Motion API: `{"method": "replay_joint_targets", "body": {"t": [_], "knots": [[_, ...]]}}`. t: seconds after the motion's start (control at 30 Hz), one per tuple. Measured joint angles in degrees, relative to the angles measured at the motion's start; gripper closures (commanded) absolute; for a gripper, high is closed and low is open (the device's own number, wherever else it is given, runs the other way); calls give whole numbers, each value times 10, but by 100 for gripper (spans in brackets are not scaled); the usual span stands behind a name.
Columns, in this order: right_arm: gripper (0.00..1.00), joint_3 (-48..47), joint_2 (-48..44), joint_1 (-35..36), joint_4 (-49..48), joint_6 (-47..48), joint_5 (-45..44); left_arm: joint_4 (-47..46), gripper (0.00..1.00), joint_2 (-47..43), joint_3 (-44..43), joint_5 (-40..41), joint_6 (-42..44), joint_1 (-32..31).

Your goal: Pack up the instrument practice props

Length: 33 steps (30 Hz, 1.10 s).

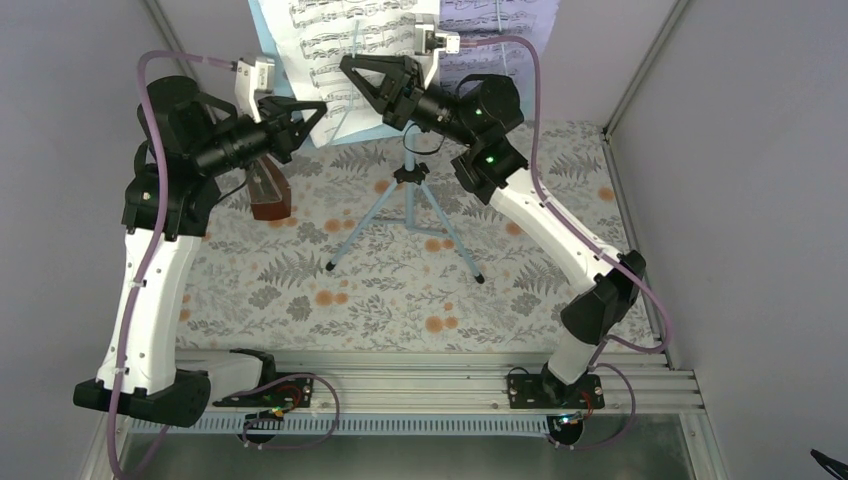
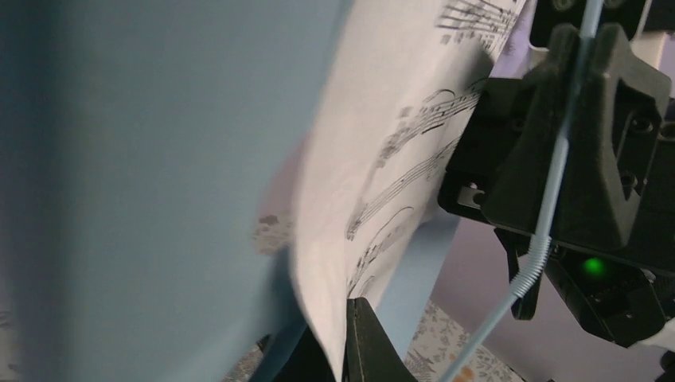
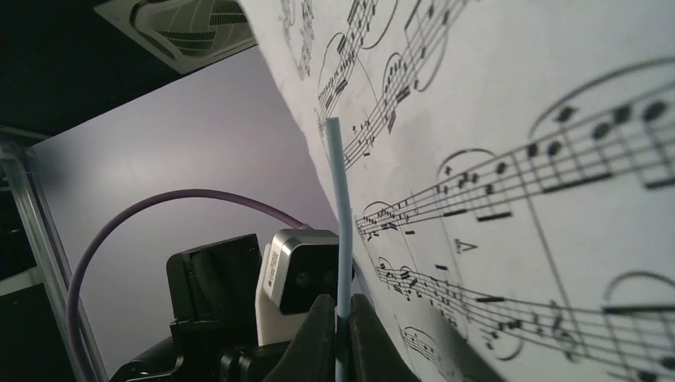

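The pale-blue music stand (image 1: 407, 205) stands on its tripod at mid-table. A white sheet-music page (image 1: 345, 40) rests on its desk, with a lilac page (image 1: 500, 30) beside it to the right. My left gripper (image 1: 322, 104) is shut on the white page's lower edge; the left wrist view shows the paper (image 2: 382, 119) pinched at the jaws (image 2: 348, 322) in front of the stand's blue plate (image 2: 119, 159). My right gripper (image 1: 345, 63) is shut on the stand's thin pale-blue page-holder wire (image 3: 341, 199), fingers closed round it (image 3: 342, 310). The reddish-brown metronome (image 1: 270, 195) sits under the left arm.
A floral cloth (image 1: 380, 290) covers the table. Grey walls close in the left, the back and the right (image 1: 740, 200). An aluminium rail (image 1: 420, 385) with the arm bases runs along the near edge. Purple cables (image 1: 535, 90) loop off both wrists.
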<state>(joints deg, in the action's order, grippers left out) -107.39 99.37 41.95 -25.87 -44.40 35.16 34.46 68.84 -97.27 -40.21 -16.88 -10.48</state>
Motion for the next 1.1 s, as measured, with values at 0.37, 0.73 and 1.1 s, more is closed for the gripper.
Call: {"method": "replay_joint_targets", "body": {"t": [0.37,0.73,1.1], "knots": [[96,59,-23,0,-55,41,-13,-2,98,-41,17,55,-9,64],[96,71,-37,0,-48,64,-25,-19,98,-120,136,248,-7,137],[65,74,-55,0,3,106,-50,-96,98,-214,487,283,-91,184]]}}
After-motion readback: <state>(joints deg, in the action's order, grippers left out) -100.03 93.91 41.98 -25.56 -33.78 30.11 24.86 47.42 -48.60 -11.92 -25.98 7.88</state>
